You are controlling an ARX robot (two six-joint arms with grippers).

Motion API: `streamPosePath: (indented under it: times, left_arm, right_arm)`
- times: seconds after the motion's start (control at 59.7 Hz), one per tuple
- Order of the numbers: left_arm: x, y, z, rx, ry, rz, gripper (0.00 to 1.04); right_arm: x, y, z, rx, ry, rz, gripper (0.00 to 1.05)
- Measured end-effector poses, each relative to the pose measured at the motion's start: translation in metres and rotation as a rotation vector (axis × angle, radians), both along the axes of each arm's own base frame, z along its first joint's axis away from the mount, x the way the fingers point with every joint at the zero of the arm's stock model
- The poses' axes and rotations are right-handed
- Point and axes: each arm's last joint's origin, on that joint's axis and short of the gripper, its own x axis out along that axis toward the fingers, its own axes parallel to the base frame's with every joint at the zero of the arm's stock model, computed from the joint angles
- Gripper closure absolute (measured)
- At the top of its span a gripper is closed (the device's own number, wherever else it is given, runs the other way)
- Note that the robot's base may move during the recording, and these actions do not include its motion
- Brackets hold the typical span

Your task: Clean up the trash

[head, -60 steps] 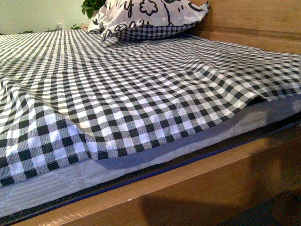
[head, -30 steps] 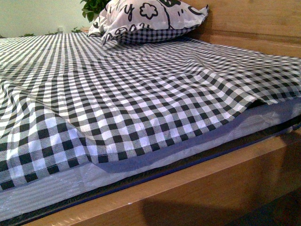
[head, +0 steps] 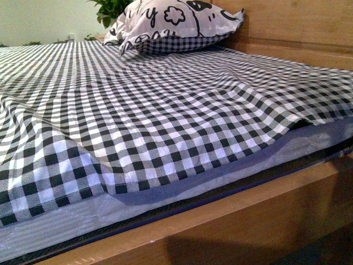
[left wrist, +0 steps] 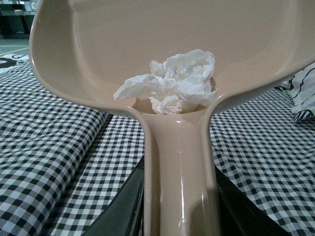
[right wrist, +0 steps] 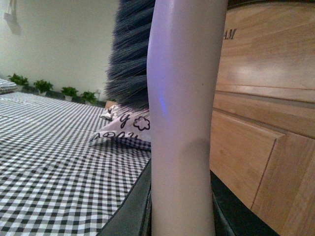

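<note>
In the left wrist view my left gripper [left wrist: 179,216] is shut on the handle of a beige dustpan [left wrist: 162,64]. A crumpled white tissue [left wrist: 172,83], the trash, lies in the pan where it meets the handle. The pan hangs above the black-and-white checked bedsheet [left wrist: 49,147]. In the right wrist view my right gripper [right wrist: 179,211] is shut on the pale handle of a brush [right wrist: 182,113], whose dark bristles [right wrist: 130,54] stick up behind the handle. Neither gripper shows in the front view.
The front view shows the checked sheet [head: 154,105] over a mattress, a wooden bed frame [head: 237,221] along the near edge, a wooden headboard [head: 298,27] at right and a patterned pillow [head: 171,22] at the back. Small green plants [right wrist: 44,87] line the far wall.
The front view has shifted slightly; the bed and pillow sit a little lower in frame. Nothing on the bed has moved.
</note>
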Motion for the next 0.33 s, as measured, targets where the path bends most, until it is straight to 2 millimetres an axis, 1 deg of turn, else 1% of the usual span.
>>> streamPosePath:
  times: [0.335]
  left_arm:
    - [0.0,0.0,0.0,0.0,0.0,0.0,0.78]
  right_arm:
    - [0.0,0.0,0.0,0.0,0.0,0.0,0.85]
